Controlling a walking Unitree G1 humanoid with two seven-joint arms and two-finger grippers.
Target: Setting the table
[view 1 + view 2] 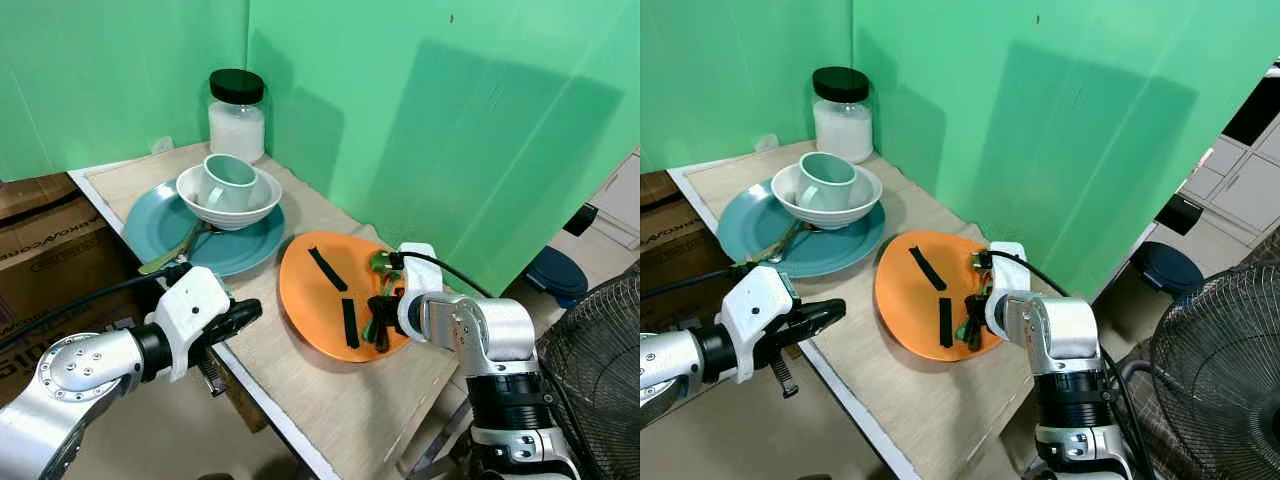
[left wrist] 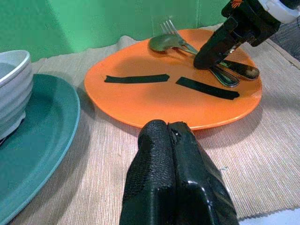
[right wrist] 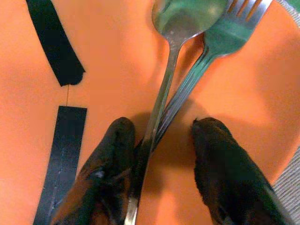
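Straddling crossed cutlery on the orange plate (image 1: 330, 300).
Spoon (image 3: 164, 79) and fork (image 3: 220, 37) are being bracketed by the right gripper's (image 3: 164, 159) parted fingers; both handles may be pinched together. Left gripper (image 2: 176, 178) is being held closed, empty.

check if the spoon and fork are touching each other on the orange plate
Touching. In the right wrist view the spoon handle crosses over the fork handle with no gap, between the open fingers of the right claw above the orange plate.
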